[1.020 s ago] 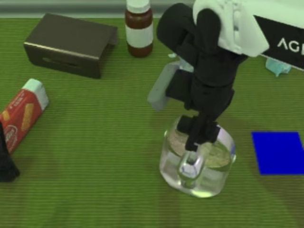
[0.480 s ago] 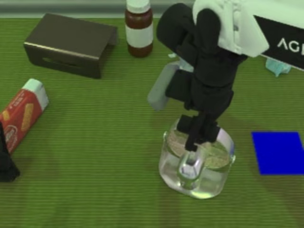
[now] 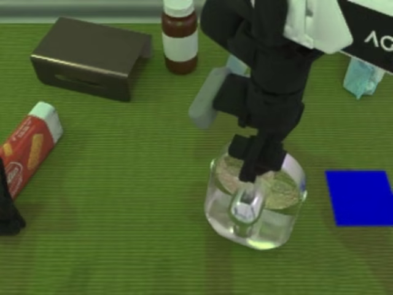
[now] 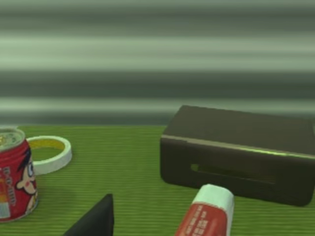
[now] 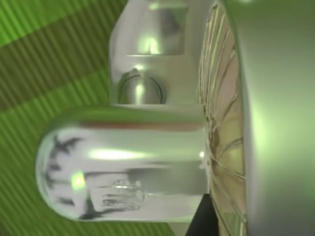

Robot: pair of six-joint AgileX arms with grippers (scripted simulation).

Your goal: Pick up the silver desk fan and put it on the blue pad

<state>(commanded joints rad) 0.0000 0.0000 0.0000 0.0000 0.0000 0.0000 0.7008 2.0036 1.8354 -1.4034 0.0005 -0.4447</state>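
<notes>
Beneath right arm, silver desk fan (image 3: 258,203) partly hidden, end effector (image 3: 249,200) fingers unclear.

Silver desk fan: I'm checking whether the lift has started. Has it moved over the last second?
Yes, slightly. In the top view the silver desk fan, with the right gripper on it, looms larger against the fixed blue pad, suggesting it has begun rising.

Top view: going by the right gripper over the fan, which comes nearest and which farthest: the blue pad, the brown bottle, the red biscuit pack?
From the right gripper at the silver desk fan:
1. Blue pad, just to its right.
2. Brown bottle, at the table's back edge.
3. Red biscuit pack, far left.
</notes>
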